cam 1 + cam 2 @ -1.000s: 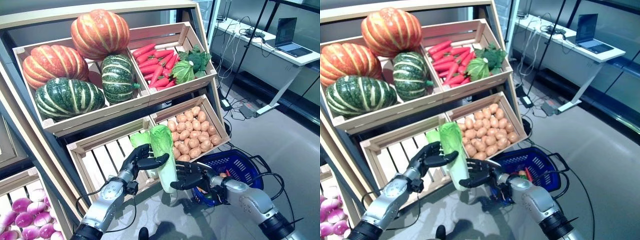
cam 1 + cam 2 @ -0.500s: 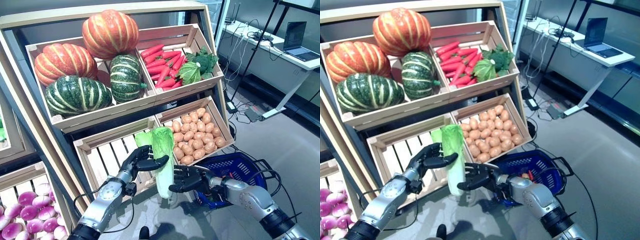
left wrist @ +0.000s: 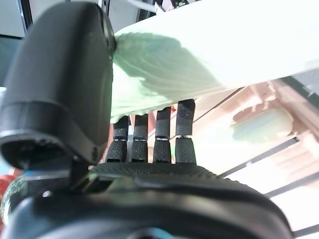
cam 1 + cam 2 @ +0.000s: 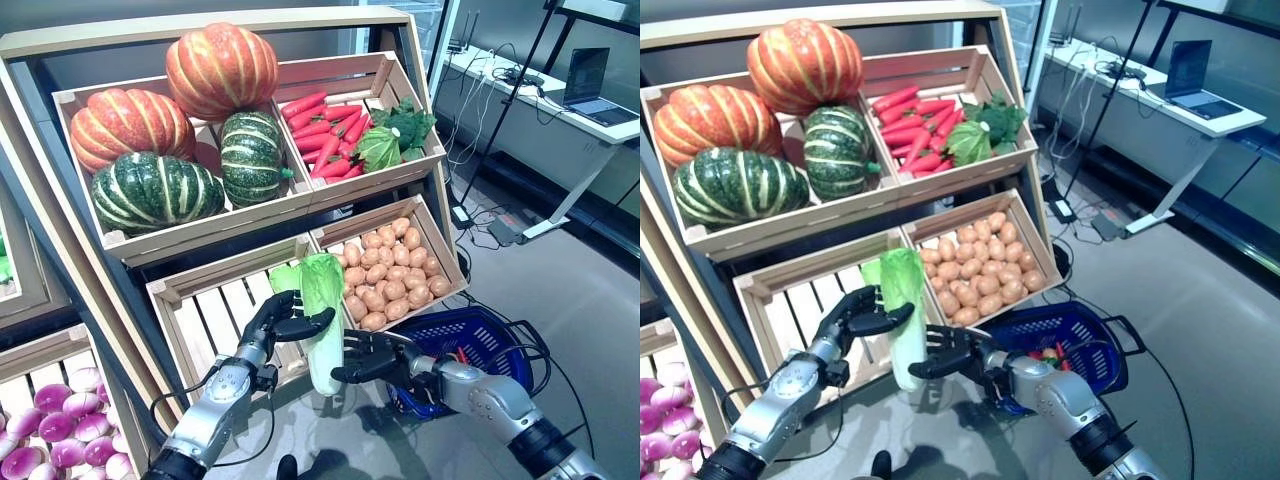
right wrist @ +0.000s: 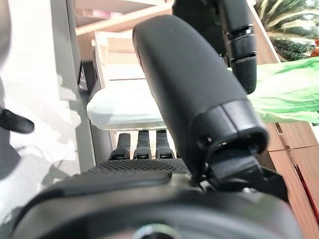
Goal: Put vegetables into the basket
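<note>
A napa cabbage with green leaves and a white stem hangs upright in front of the lower slatted crate. My left hand is shut on its upper half; in the left wrist view the thumb presses the leaf with the fingers behind it. My right hand is at the white stem end, its fingers fairly straight. In the right wrist view the stem lies between thumb and fingers. The blue basket sits on the floor just right of the right hand, with some red items inside.
The wooden stand holds pumpkins, red carrots with leafy greens, and potatoes. Purple bulbs fill a crate at the lower left. A desk with a laptop stands at the far right.
My right hand has slid left, closer round the cabbage's white stem end. The left hand keeps its hold. The camera shifted early on.
</note>
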